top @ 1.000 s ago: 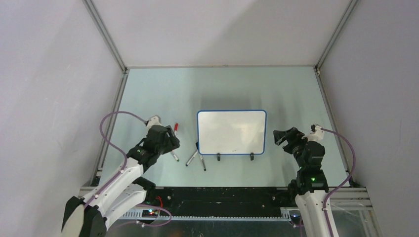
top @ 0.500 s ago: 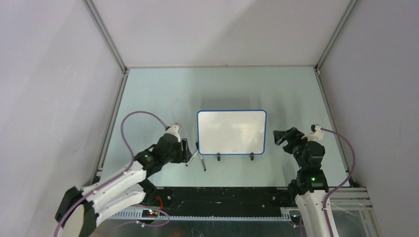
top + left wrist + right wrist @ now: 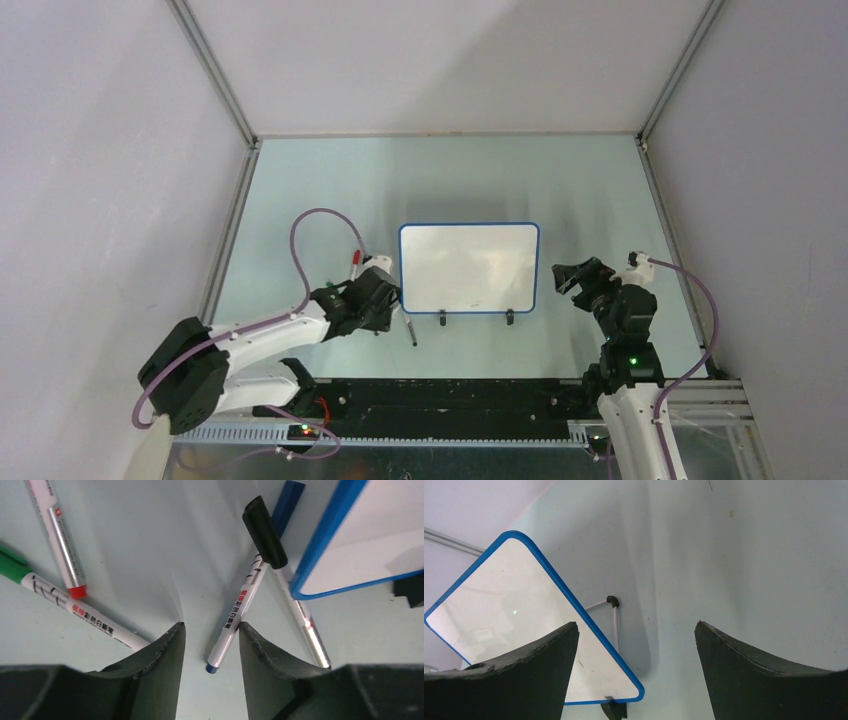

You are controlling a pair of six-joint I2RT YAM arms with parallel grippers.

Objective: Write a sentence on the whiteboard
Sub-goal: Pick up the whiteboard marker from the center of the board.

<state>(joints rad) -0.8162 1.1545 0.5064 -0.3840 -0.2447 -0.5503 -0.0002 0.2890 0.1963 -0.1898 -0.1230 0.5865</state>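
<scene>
The whiteboard (image 3: 468, 268) lies mid-table with a thin blue rim; its face is blank and the sentence does not show. The left wrist view catches its corner (image 3: 370, 535). My left gripper (image 3: 385, 305) is low over the table by the board's near left corner. Its jaws (image 3: 211, 626) stand open, astride a white marker (image 3: 246, 597) with a blue cap and a blue tail end. The barrel lies close to the right finger and a gap shows on the left. My right gripper (image 3: 572, 272) hovers wide open and empty to the right of the whiteboard (image 3: 524, 615), fingers (image 3: 539, 660) spread.
A second marker (image 3: 305, 620) with a silver barrel and black cap lies crossed over the first, against the board's rim. A red-tipped marker (image 3: 62, 540) and a green-capped marker (image 3: 75, 612) lie to the left. The board's black clip feet (image 3: 442, 318) face the arms.
My left arm has swung right, from over the red and green markers to the markers by the board's corner, and its jaws have narrowed. The right arm has not moved.
</scene>
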